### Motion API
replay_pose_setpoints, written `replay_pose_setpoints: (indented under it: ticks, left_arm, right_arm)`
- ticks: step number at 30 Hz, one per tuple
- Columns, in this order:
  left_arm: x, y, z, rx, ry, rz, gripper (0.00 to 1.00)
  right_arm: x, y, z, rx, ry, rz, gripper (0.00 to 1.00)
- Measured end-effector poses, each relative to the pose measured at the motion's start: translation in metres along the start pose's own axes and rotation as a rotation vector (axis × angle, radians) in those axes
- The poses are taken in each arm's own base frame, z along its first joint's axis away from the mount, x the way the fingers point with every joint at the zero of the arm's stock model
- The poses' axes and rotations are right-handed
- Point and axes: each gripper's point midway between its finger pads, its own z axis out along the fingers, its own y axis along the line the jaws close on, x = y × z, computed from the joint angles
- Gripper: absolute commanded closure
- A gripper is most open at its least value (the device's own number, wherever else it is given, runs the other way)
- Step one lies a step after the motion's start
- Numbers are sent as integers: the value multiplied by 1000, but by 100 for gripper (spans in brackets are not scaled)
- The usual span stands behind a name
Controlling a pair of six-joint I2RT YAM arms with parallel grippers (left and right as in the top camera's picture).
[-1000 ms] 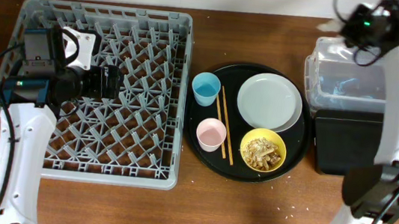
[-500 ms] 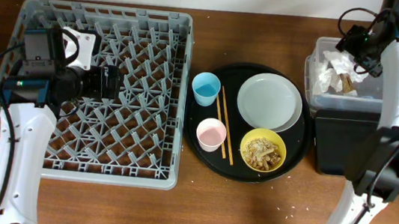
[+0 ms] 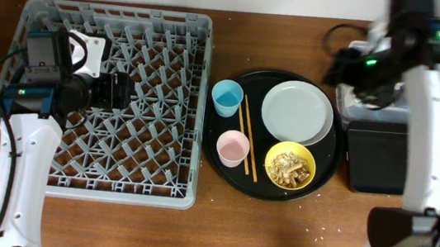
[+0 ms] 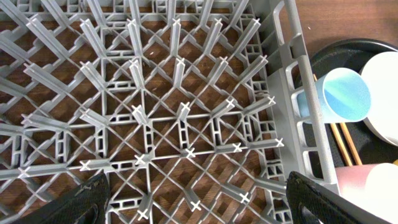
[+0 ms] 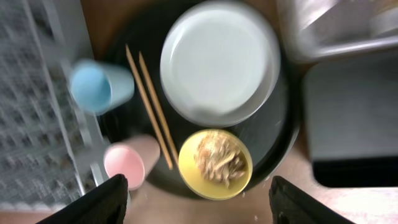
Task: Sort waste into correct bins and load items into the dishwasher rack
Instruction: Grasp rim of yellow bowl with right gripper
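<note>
While the right gripper (image 5: 199,193) hangs wide open and empty, the white plate (image 3: 297,111) lies just left of it; the left gripper (image 4: 199,199) gapes empty over the rack (image 4: 155,112).

The left gripper (image 4: 199,204) hangs near the table's (image 3: 274,229) left edge, jaws spread wide; the right gripper (image 5: 200,200), jaws likewise apart, hovers toward the far right corner.

rack (image 3: 129,195): grey matt plastic | table (image 3: 273,238): brown wood | plate (image 3: 297,111): smooth white
</note>
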Motion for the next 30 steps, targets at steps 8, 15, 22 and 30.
replay_pose_setpoints:
  ticks: [8, 15, 22, 30]
  left_arm:
    - [0, 0, 0, 0, 0, 0, 9]
    - [0, 0, 0, 0, -2, 1, 10]
    - [-1, 0, 0, 0, -3, 1, 9]
    - [4, 0, 0, 2, 15, -5, 1]
  right_arm:
    - [55, 27, 109, 75, 195, -6, 46]
    - [94, 24, 175, 182, 211, -15, 55]
    - [121, 10, 208, 215, 237, -44, 63]
    - [127, 12, 212, 212, 246, -118, 91]
